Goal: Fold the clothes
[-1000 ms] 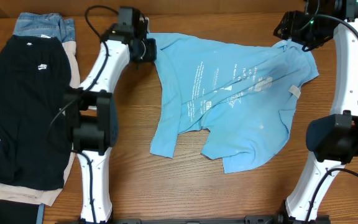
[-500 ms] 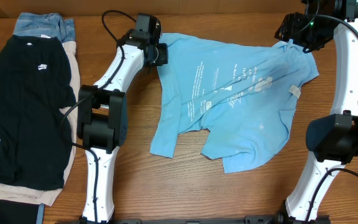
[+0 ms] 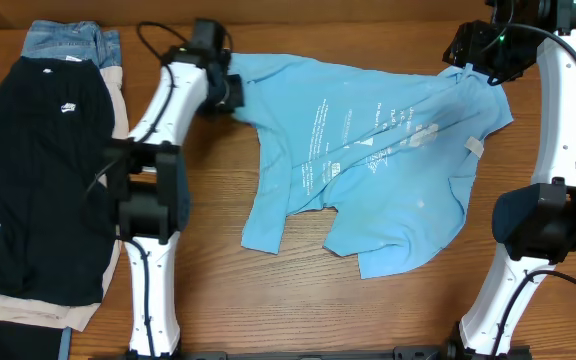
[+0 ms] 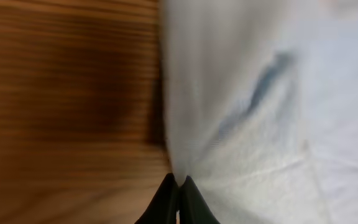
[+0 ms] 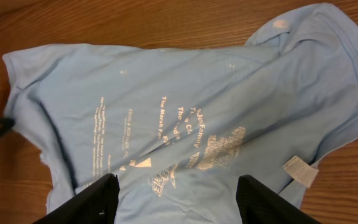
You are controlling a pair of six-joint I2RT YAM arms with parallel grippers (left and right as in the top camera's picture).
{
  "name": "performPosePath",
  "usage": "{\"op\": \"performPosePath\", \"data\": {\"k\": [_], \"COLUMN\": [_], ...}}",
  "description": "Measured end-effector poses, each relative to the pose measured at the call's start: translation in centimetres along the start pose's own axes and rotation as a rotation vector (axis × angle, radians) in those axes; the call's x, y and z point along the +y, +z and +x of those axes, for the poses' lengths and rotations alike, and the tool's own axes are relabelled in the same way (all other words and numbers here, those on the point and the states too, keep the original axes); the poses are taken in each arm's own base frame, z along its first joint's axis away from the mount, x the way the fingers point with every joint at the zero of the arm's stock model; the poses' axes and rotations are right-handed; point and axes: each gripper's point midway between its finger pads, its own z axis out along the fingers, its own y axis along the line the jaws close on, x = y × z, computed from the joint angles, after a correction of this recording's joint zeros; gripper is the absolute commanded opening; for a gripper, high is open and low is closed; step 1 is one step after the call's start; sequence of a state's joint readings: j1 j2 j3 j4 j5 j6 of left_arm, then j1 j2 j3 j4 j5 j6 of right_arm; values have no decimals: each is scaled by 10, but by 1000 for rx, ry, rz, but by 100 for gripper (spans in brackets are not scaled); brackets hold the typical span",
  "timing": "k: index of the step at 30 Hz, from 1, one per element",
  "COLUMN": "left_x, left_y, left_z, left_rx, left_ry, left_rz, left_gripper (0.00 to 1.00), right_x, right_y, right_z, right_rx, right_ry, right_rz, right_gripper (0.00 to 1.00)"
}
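The light sky-blue T-shirt lies crumpled on the wooden table, with white print showing and a white label near its right side. My left gripper is at the shirt's upper left edge. In the left wrist view its fingers are pressed together on the edge of the pale fabric. My right gripper hovers over the shirt's upper right corner. In the right wrist view its fingers are wide apart and empty above the printed fabric.
A black T-shirt with a small white logo lies at the left on a beige garment. Blue jeans lie behind it. Both arm bases stand near the front edge.
My left gripper swung right onto the shirt's upper left edge, then back left, drawing that edge slightly leftward. The right arm has not moved.
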State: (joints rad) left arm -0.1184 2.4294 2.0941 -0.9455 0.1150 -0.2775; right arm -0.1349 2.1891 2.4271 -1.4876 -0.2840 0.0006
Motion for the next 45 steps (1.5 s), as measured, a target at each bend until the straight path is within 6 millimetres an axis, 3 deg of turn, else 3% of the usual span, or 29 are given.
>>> {"op": "performPosePath", "data": {"k": [3,6,8,11,13,16,22,26,32,37,40,43,45], "left_x": [33,61,77,99,101,87,35,4,-18,-20,-30,-46,-53], "left_y": [-16,-29,-36,-45,-52,-66,-89,-94,-115,-173,-218,-259,-272], "left_z": [-15,-31,-38,-39,-27,-6,62,93,105,98,99,120,142], "left_rx": [-30,-75,-96,-91,-32,69,341,452,448,320,205,121,106], "left_ry": [-43,-54,-61,-79,-75,-55,60,150,177,146,154,181,193], "left_rz": [-22,-35,-49,-67,-60,0,141,141,96,48,46,34,-2], "left_gripper": [4,66,85,100,100,100,91,89,92,96,98,100,100], "right_x": [0,0,0,0,-1,-1,-1,-1,0,2,3,3,3], "right_y": [0,0,0,0,0,0,0,0,0,0,0,0,0], "right_z": [1,2,2,4,5,5,6,6,5,6,9,11,11], "right_rx": [5,9,10,18,21,22,22,22,22,24,35,44,44], "right_ry": [1,2,3,5,6,6,6,6,6,7,10,13,13], "right_rz": [1,1,1,2,3,3,4,4,1,-14,-17,-20,-20], "right_gripper": [65,65,65,65,65,66,69,70,77,78,79,80,81]}}
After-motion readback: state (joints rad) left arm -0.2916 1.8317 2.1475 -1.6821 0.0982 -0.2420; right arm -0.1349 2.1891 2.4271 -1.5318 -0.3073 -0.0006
